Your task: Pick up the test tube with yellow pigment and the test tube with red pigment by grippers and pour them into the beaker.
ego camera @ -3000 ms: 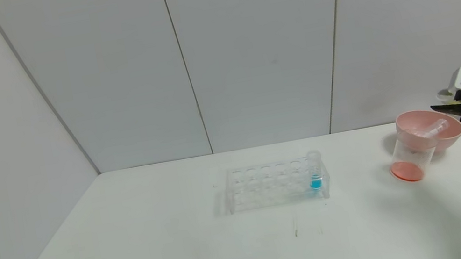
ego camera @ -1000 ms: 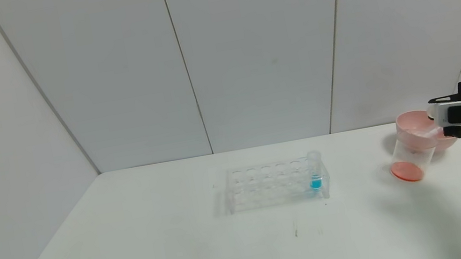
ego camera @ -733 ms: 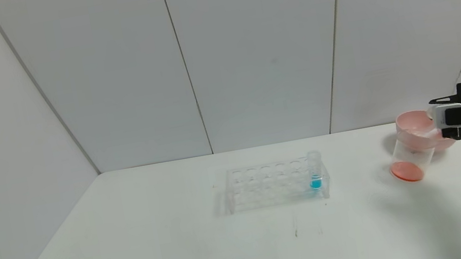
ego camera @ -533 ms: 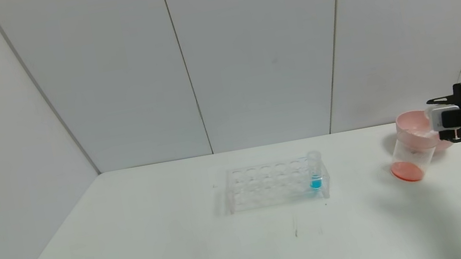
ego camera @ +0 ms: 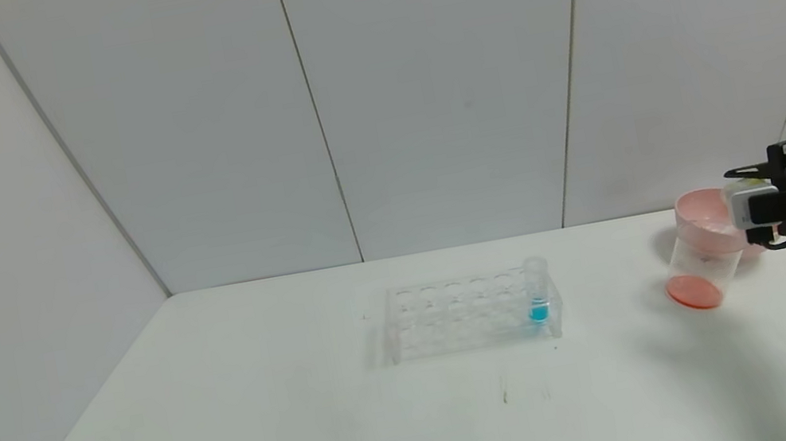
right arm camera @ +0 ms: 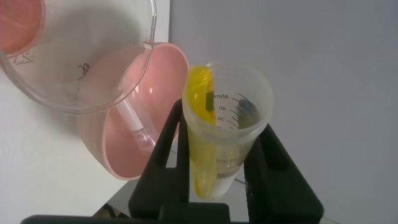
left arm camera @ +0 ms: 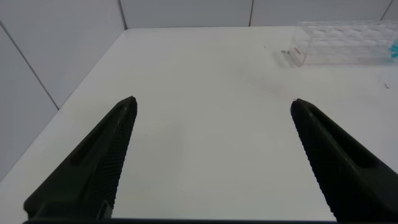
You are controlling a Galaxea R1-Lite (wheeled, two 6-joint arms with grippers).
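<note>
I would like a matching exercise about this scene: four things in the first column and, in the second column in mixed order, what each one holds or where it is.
Things:
1. beaker
2. test tube with yellow pigment
3. rack
4. pink bowl

States:
A. holds one tube with blue liquid
B. has a clear tube lying in it
C. clamped in the right gripper
D. has orange-red liquid at its bottom

Pairs: 1-D, 2-C, 3-A, 4-B

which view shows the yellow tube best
Right wrist view: the yellow tube is in the middle of the frame, gripped in the right hand. In the head view the wrist hides it; the left wrist view misses it.
</note>
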